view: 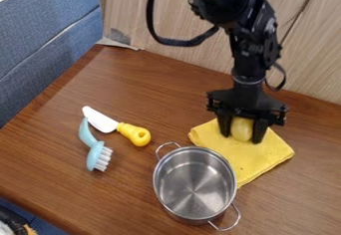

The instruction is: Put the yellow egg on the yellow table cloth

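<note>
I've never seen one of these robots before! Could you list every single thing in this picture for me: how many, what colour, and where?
table: 1, brown, under everything
cloth: 1, yellow, folded, right side
egg: 1, yellow, between the jaws, at the cloth
pot: 1, silver, in front of the cloth
knife: 1, white blade, yellow handle, left of the cloth
brush: 1, light blue, white bristles, beside the knife
wall: 1, pale wood, behind
panel: 1, blue, upper left
cable: 1, black, by the arm
arm: 1, black, from the top edge
jaws: 1 pair, black, closed on the egg
</note>
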{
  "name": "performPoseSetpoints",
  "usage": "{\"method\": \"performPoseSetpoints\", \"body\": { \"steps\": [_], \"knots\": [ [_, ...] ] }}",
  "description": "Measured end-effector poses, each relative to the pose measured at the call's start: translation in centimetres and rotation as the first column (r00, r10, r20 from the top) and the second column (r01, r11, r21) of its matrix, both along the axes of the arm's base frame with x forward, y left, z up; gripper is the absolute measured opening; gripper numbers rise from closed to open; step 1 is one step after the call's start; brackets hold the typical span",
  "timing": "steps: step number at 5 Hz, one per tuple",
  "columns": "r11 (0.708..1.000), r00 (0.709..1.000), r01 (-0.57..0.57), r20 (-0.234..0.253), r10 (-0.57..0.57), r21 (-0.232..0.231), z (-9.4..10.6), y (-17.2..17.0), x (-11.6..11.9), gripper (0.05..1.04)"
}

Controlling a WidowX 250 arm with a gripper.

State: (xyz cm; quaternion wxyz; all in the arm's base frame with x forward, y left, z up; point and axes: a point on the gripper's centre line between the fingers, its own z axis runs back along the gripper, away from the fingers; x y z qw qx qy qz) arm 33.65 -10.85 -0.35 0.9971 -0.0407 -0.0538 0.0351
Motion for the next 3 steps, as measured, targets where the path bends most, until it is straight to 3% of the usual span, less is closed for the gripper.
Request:
{"method": "performPoseSetpoints", "body": {
  "steps": [1, 2, 3],
  "knots": [
    [1.0, 1.0, -0.02, -0.011, 0.02, 0.01, -0.34, 0.18, -0.11, 0.722],
    [0.999, 0.999, -0.038, 0.016, 0.038, -0.001, -0.29, 0.15, -0.32, 0.974],
    [0.999, 0.999, -0.033, 0.025, 0.033, -0.001, 0.19, -0.03, -0.67, 1.002]
  ]
}}
